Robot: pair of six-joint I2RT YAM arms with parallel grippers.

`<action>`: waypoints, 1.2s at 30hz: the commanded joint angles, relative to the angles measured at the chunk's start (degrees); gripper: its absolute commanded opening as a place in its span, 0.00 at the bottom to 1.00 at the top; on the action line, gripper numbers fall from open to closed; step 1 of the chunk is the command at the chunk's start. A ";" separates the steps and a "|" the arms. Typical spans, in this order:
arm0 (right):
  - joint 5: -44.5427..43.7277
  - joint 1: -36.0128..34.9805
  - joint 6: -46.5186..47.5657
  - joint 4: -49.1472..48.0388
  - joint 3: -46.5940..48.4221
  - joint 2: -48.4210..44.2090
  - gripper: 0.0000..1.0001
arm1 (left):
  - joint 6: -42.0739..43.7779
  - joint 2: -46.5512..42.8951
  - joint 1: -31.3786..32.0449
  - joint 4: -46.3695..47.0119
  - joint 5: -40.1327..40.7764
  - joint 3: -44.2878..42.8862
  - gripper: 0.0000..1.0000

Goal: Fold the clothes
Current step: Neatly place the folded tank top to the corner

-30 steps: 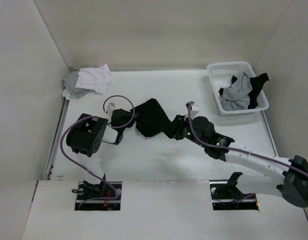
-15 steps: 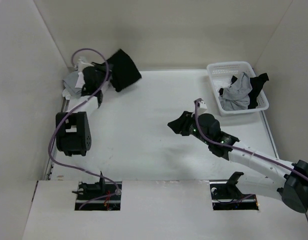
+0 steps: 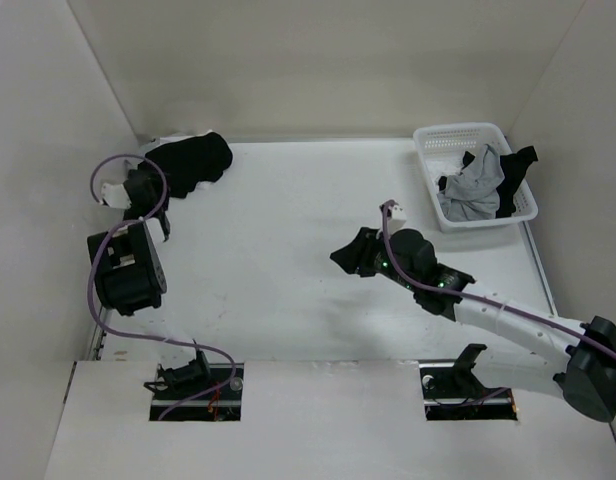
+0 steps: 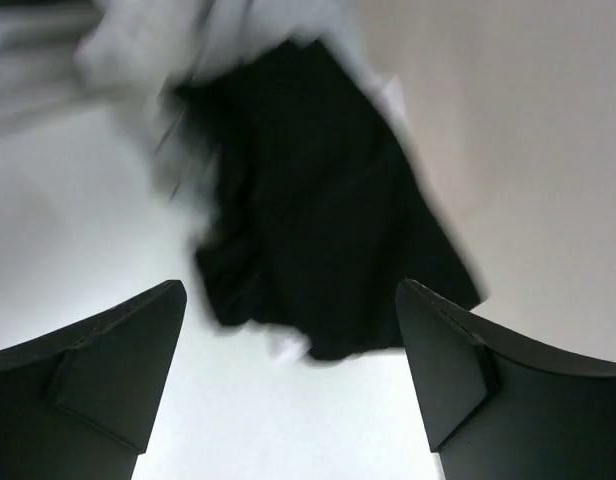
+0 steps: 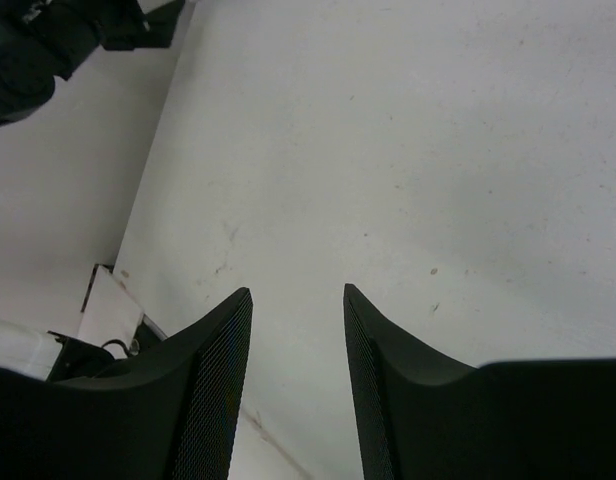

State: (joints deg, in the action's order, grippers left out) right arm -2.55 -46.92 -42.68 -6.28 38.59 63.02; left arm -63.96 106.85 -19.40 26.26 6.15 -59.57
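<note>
A black top [image 3: 193, 158] lies crumpled in the table's back left corner, on a pile of pale clothes of which a white edge [image 3: 156, 146] shows. My left gripper [image 3: 153, 190] hovers just in front of it, open and holding nothing. In the left wrist view the black top [image 4: 318, 220] lies free beyond the wide-apart left gripper [image 4: 288, 287], with white and grey fabric [image 4: 188, 40] behind it. My right gripper [image 3: 345, 255] is open over bare table at mid-right. The right gripper [image 5: 297, 290] has nothing between its fingers.
A white slotted basket [image 3: 458, 129] stands at the back right, holding a grey garment [image 3: 473, 188] and a black one [image 3: 515, 163]. White walls close the table at the back and on both sides. The left arm [image 5: 38, 40] shows far off in the right wrist view.
My left arm carried the black top from the table's middle to the back left pile, then opened and let it go. My right gripper stayed almost still.
</note>
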 commanded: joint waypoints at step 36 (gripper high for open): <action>-10.82 42.06 9.37 8.04 16.97 6.26 0.58 | 15.53 -23.87 76.66 8.63 -6.94 26.87 0.73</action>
State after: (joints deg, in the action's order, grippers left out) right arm -18.94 -0.32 -32.60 8.36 56.49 76.58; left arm -49.21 86.52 57.32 32.82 2.39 -30.74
